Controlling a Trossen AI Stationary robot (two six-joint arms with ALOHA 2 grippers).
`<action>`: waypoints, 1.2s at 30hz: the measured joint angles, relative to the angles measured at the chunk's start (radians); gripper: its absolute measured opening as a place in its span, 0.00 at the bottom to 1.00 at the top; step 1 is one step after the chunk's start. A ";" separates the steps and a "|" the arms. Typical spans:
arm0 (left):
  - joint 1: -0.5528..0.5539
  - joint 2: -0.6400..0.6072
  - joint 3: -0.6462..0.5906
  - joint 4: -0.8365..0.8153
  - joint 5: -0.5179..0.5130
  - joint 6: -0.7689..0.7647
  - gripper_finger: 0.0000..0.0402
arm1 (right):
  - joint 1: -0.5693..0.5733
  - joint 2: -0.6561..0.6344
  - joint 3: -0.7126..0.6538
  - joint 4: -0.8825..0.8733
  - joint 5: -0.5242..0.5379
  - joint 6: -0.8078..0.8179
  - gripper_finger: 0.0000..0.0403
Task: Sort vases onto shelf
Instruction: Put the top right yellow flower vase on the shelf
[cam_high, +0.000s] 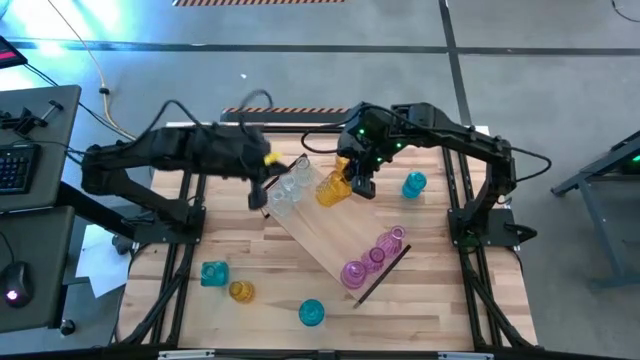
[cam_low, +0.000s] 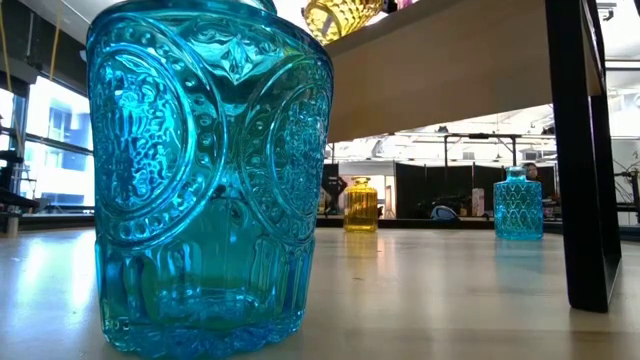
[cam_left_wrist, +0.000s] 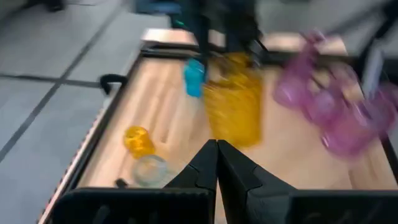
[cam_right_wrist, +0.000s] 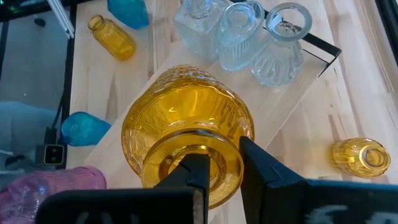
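Observation:
The shelf (cam_high: 325, 235) lies slantwise across the table and stands on its dark end piece (cam_low: 585, 150). Three clear vases (cam_high: 287, 185) stand at its far left end, three pink vases (cam_high: 372, 258) at its near right end. Between them my right gripper (cam_right_wrist: 224, 171) is shut on an amber yellow vase (cam_high: 332, 188) over the board. My left gripper (cam_high: 258, 195) hovers shut beside the clear vases, touching nothing. Loose on the table are teal vases (cam_high: 414, 184), (cam_high: 213, 272), (cam_high: 311, 312) and a yellow vase (cam_high: 240, 291). My right gripper pinches the yellow vase's mouth rim (cam_right_wrist: 233, 155), one finger (cam_right_wrist: 193, 177) inside the opening and the other (cam_right_wrist: 264, 168) outside it. The fingers come slanting down from the far right. The vase hangs tilted, its base toward the shelf; whether it touches the board I cannot tell.
In the low view a big teal vase (cam_low: 200, 180) stands close in front, with a yellow vase (cam_low: 360, 205) and a teal one (cam_low: 518, 203) farther back. The table's frame rails (cam_high: 190, 250) run along both sides. Bare wood lies along the near edge.

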 joint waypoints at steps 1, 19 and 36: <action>-0.011 0.013 0.000 0.000 0.022 0.019 0.00 | 0.000 0.000 0.000 0.001 0.000 0.008 0.07; -0.042 0.250 0.000 0.011 0.237 -0.035 0.00 | 0.048 0.101 0.000 -0.022 0.048 -0.027 0.07; 0.005 0.344 0.000 0.039 0.188 -0.086 0.00 | 0.057 0.105 -0.001 -0.035 0.052 -0.035 0.07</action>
